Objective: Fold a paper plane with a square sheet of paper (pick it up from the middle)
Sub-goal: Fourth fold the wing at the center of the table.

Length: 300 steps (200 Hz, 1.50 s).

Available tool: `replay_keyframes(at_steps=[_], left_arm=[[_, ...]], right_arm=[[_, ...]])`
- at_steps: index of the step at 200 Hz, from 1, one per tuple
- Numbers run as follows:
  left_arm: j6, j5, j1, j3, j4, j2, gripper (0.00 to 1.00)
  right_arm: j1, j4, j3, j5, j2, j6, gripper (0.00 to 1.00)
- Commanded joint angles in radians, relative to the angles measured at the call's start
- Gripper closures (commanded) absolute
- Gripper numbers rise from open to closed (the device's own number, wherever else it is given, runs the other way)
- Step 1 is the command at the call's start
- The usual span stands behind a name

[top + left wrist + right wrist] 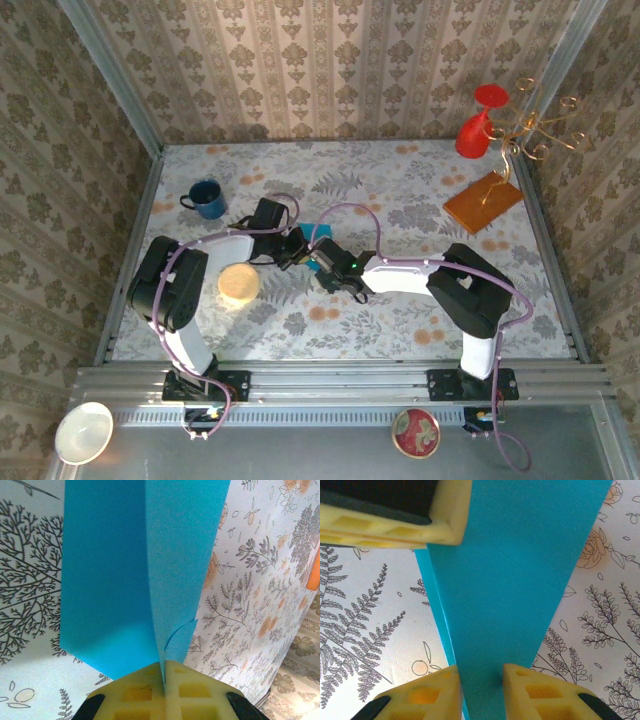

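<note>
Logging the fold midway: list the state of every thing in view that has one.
square sheet of paper: folded, held up by its crease.
left gripper: shut on the crease.
right gripper: fingers astride the paper's narrow end; grip unclear.
blue mug: upright.
orange-brown board: flat.

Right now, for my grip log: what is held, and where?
The left hand pinches the paper at its creased near edge. The right hand straddles its narrow end; whether it grips cannot be told.
</note>
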Motion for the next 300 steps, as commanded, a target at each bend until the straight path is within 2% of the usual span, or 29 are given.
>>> replay_keyframes(at_steps=[1, 32, 67, 150, 179, 227, 258, 300], left_arm=[[-0.009, 0.006, -0.007, 0.019, -0.03, -0.029, 0.95], [-0.007, 0.009, -0.01, 0.023, -0.034, -0.024, 0.95], [-0.005, 0.006, -0.007, 0.024, -0.037, -0.025, 0.92], [0.011, 0.003, 0.019, 0.018, -0.048, -0.024, 0.84], [0.024, 0.002, 0.03, 0.02, -0.052, -0.008, 0.86], [0.017, 0.006, 0.03, 0.023, -0.038, 0.007, 0.94], [0.014, 0.004, 0.027, 0.021, -0.042, -0.004, 0.94], [0.01, 0.002, 0.019, 0.021, -0.039, -0.001, 0.94]], right_arm=[[0.006, -0.005, 0.018, 0.051, 0.024, -0.018, 0.71], [0.006, -0.004, 0.026, 0.055, 0.033, -0.022, 0.72], [0.007, -0.002, 0.017, 0.056, 0.033, -0.031, 0.77], [0.008, 0.02, -0.021, 0.045, 0.011, -0.068, 0.78], [0.008, 0.025, -0.027, 0.039, 0.01, -0.074, 0.78], [0.007, 0.021, -0.014, 0.027, 0.008, -0.068, 0.74], [0.008, 0.006, 0.007, 0.019, 0.011, -0.056, 0.69], [0.008, -0.007, 0.035, 0.017, 0.013, -0.037, 0.68]])
